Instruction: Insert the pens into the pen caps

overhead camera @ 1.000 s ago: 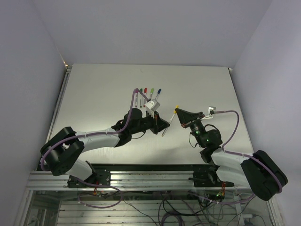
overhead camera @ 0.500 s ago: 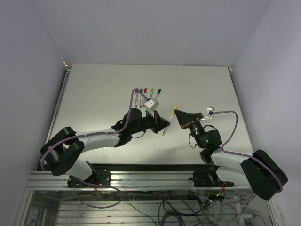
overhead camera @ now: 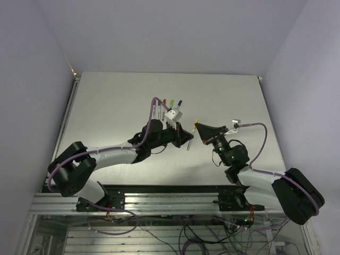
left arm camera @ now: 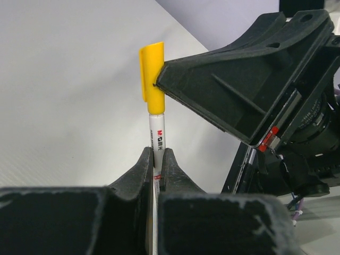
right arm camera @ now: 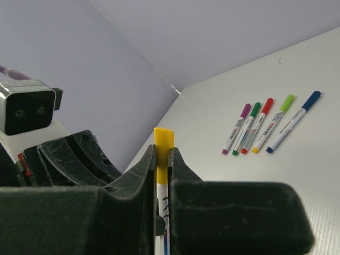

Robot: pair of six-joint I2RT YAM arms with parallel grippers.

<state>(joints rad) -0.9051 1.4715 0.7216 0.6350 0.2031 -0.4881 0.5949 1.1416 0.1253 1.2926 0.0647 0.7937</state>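
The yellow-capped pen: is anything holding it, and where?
The left gripper pinches the pen by its white barrel; the right gripper clamps the yellow cap on its end.

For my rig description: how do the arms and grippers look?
Left arm and right arm: black joints, white links, a purple cable along each. Left gripper and right gripper: matte black wedge-shaped fingers. White camera box at the left wrist.

Right tool pinching yellow cap; capped pens beyond.
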